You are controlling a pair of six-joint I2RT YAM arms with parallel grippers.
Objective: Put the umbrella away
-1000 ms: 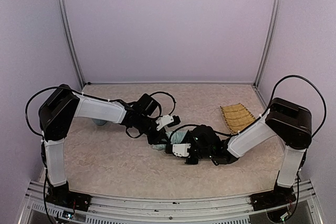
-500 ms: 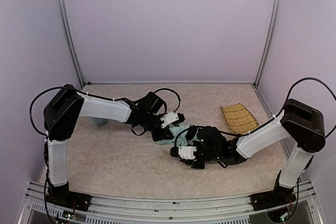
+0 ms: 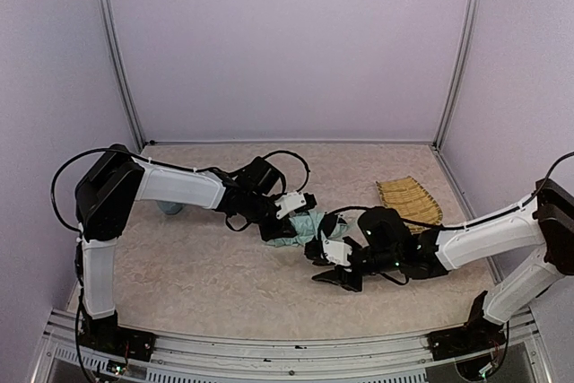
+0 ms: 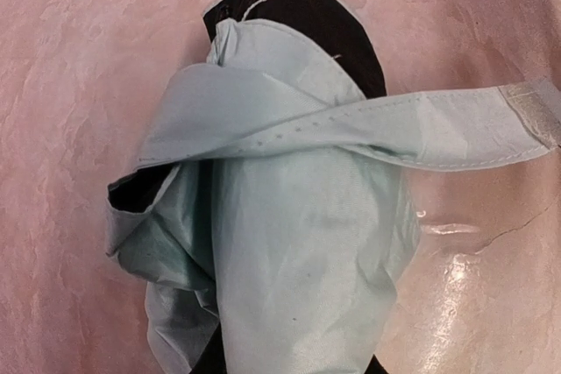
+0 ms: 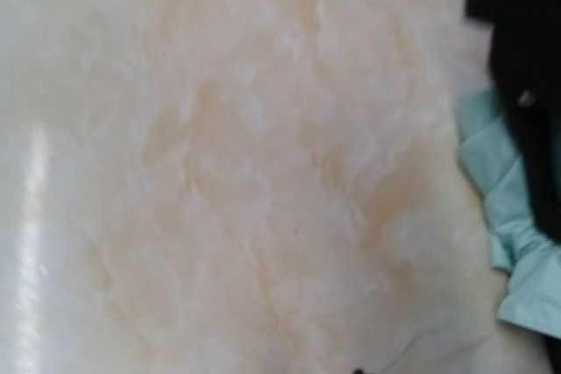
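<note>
From above, the umbrella (image 3: 299,227) lies bunched mid-desk (image 3: 179,262), the left gripper (image 3: 289,209) over its far side and the right gripper (image 3: 327,262) just beside it toward the near edge. I cannot tell whether either claw is closed. Left wrist: the umbrella (image 4: 298,243) fills the frame, its pale strap (image 4: 421,129) across it; right wrist – blurred desk (image 5: 219,172), umbrella (image 5: 513,216) at the right edge

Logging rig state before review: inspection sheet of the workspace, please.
Surface: beige marbled tabletop, some glare.
Job's things: umbrella bundled mid-table, mint fabric; strap wrapped across it, tab end sticking out.
Clutter: woven tray at right; blue cup partly hidden behind left arm.
Grippers: left gripper at the umbrella, right gripper beside it; open or shut unclear for both.
Cables: black loops along both arms.
Surroundings: lilac walls, metal posts.
</note>
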